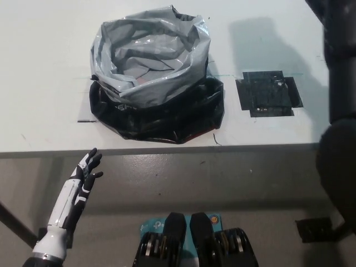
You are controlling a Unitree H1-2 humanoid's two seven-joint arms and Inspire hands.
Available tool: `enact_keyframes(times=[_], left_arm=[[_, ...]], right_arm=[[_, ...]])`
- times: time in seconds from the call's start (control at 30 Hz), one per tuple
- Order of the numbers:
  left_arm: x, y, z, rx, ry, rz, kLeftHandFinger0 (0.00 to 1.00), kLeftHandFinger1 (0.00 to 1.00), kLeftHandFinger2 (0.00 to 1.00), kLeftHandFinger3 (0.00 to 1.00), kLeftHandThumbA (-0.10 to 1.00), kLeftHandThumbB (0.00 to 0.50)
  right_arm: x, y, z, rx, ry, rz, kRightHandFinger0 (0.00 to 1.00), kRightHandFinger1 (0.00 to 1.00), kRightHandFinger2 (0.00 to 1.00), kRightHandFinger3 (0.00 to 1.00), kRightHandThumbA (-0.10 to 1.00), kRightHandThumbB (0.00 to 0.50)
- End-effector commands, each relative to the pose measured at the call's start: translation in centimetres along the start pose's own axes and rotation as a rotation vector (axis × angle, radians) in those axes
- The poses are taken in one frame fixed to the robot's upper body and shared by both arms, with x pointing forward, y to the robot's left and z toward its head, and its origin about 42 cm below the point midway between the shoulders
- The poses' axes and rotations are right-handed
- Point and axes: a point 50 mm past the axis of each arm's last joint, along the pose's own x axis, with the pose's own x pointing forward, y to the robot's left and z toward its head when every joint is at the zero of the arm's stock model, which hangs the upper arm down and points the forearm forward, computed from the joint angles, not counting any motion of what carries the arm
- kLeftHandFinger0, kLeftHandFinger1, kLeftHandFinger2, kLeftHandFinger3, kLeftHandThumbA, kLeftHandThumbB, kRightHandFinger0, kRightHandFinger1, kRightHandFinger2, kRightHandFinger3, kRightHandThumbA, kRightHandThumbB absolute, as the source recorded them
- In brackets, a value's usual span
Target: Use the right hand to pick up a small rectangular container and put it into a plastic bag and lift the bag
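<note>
The plastic bag [153,72] sits open on the white table [44,83], its grey lining rolled out over a black base. My black right arm [340,67] runs up the right edge of the head view and leaves the picture at the top; its hand and the small rectangular container are out of frame. A shadow falls on the table at the upper right. My white left hand [88,167] rests open at the lower left, below the table's front edge, holding nothing.
A black tape square [269,93] marks the table right of the bag. The table's front edge [167,149] crosses the picture, with grey floor below it. A dark object [318,230] lies on the floor at the lower right.
</note>
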Motion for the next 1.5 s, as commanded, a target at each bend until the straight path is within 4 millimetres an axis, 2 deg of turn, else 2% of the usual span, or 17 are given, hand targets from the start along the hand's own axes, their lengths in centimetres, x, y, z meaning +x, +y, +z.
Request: enact_keyframes(times=[0.0,0.33,0.4,0.47,0.57,0.63,0.67,0.87,0.9,0.93,0.97,1.03,1.13,1.17,1.27,1.3,1.47], left_arm=[[-0.6,-0.3,0.7,0.006,-0.036,-0.035,0.92,1.00,1.00,1.00,0.98,0.126],[-0.8,-0.4,0.5,0.019,-0.034,-0.050,0.89,1.00,1.00,1.00,0.96,0.138],[-0.8,-0.5,0.5,0.025,-0.038,-0.055,0.89,1.00,1.00,1.00,0.96,0.143],[-0.8,-0.5,0.5,0.026,-0.037,-0.057,0.88,0.99,1.00,1.00,0.96,0.135],[-0.8,-0.5,0.6,0.020,-0.038,-0.058,0.88,0.99,1.00,1.00,0.94,0.140],[-0.7,-0.5,0.7,0.017,-0.038,-0.060,0.88,0.99,1.00,1.00,0.93,0.148],[-0.6,-0.5,0.7,0.015,-0.038,-0.061,0.88,0.99,1.00,1.00,0.93,0.150],[-0.6,-0.4,0.7,0.014,-0.033,-0.064,0.88,0.99,1.00,1.00,0.93,0.165],[-0.6,-0.4,0.8,0.017,-0.032,-0.065,0.89,1.00,1.00,1.00,0.93,0.165],[-0.6,-0.4,0.8,0.021,-0.034,-0.066,0.88,1.00,1.00,1.00,0.93,0.158],[-0.6,-0.4,0.8,0.021,-0.035,-0.066,0.88,0.99,1.00,1.00,0.93,0.158],[-0.6,-0.4,0.8,0.021,-0.033,-0.068,0.89,1.00,1.00,1.00,0.93,0.159],[-0.5,-0.3,0.8,0.026,-0.029,-0.070,0.89,1.00,1.00,1.00,0.93,0.170],[-0.5,-0.3,0.8,0.028,-0.029,-0.071,0.89,1.00,1.00,1.00,0.93,0.172],[-0.4,-0.3,1.0,0.029,-0.030,-0.073,0.89,1.00,1.00,1.00,0.93,0.168],[-0.4,-0.3,1.0,0.031,-0.032,-0.072,0.89,1.00,1.00,1.00,0.93,0.165],[-0.3,-0.3,1.0,0.022,-0.038,-0.073,0.89,1.00,1.00,1.00,0.93,0.162]], right_arm=[[4.7,9.3,0.2,0.015,0.053,0.170,0.00,0.23,0.78,1.00,-0.10,0.158],[6.9,9.6,-7.6,-0.081,0.324,0.086,0.00,0.17,0.71,1.00,-0.10,0.163],[6.8,9.1,-9.4,-0.109,0.375,0.055,0.00,0.15,0.68,0.62,-0.10,0.179],[6.7,8.7,-10.2,-0.134,0.398,0.039,0.00,0.15,0.69,0.56,-0.10,0.183],[6.4,8.1,-11.4,-0.180,0.434,0.025,0.00,0.15,0.71,0.73,-0.10,0.177],[6.2,7.5,-12.1,-0.219,0.458,0.018,0.00,0.15,0.66,0.61,-0.10,0.184],[6.0,7.2,-12.4,-0.221,0.473,0.006,0.00,0.18,0.78,1.00,-0.10,0.200],[4.9,5.0,-14.1,-0.232,0.524,-0.058,0.00,0.19,0.77,1.00,-0.10,0.187],[4.7,4.7,-14.2,-0.253,0.531,-0.052,0.00,0.19,0.74,0.73,-0.10,0.226],[4.3,4.1,-14.7,-0.306,0.545,-0.044,0.00,0.17,0.69,0.58,-0.10,0.203],[4.2,3.9,-14.8,-0.324,0.549,-0.043,0.00,0.17,0.67,0.55,-0.10,0.201],[3.9,3.5,-15.2,-0.334,0.556,-0.054,0.00,0.16,0.68,1.00,-0.10,0.155],[3.4,2.6,-15.6,-0.356,0.568,-0.067,0.00,0.16,0.68,1.00,-0.10,0.117],[3.3,2.5,-15.5,-0.369,0.570,-0.063,0.00,0.13,0.65,0.83,-0.10,0.129],[3.3,2.2,-15.1,-0.397,0.577,-0.064,0.00,0.12,0.65,0.83,-0.10,0.124],[3.3,2.2,-14.8,-0.413,0.570,-0.074,0.00,0.13,0.65,1.00,-0.10,0.125],[3.1,1.5,-14.8,-0.520,0.579,-0.088,0.00,0.17,0.67,1.00,-0.10,0.140]])
